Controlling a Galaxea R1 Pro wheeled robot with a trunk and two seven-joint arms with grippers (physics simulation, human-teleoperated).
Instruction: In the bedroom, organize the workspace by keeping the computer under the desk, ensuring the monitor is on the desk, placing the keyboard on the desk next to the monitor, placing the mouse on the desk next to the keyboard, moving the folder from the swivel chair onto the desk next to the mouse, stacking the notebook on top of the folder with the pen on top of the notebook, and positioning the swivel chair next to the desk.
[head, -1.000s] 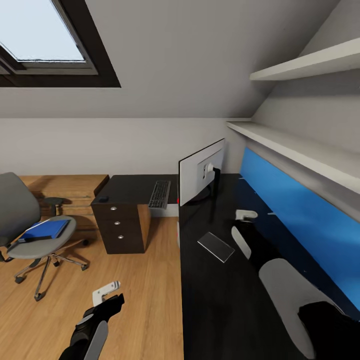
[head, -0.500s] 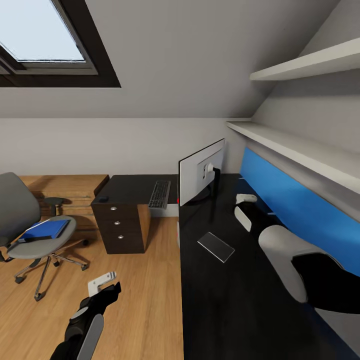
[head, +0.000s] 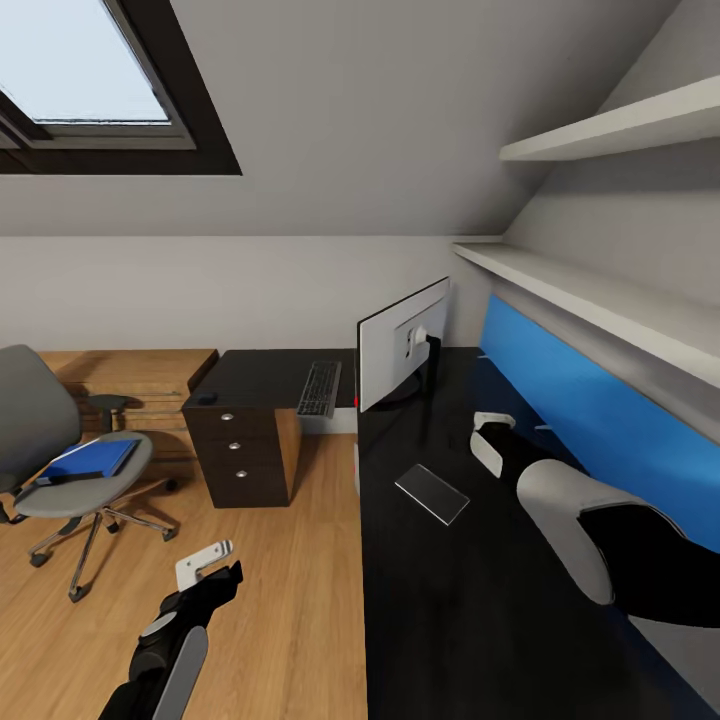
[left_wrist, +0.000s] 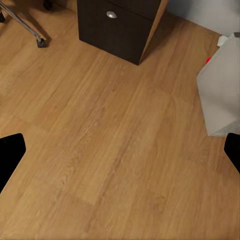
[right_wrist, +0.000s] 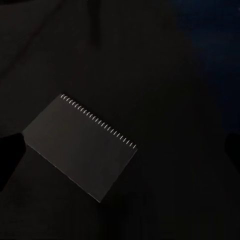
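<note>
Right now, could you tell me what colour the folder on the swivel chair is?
Bright blue; the folder shows best in the head view.

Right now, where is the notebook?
In the head view the notebook lies flat on the black desk, in front of the monitor and just left of the right gripper, apart from both.
</note>
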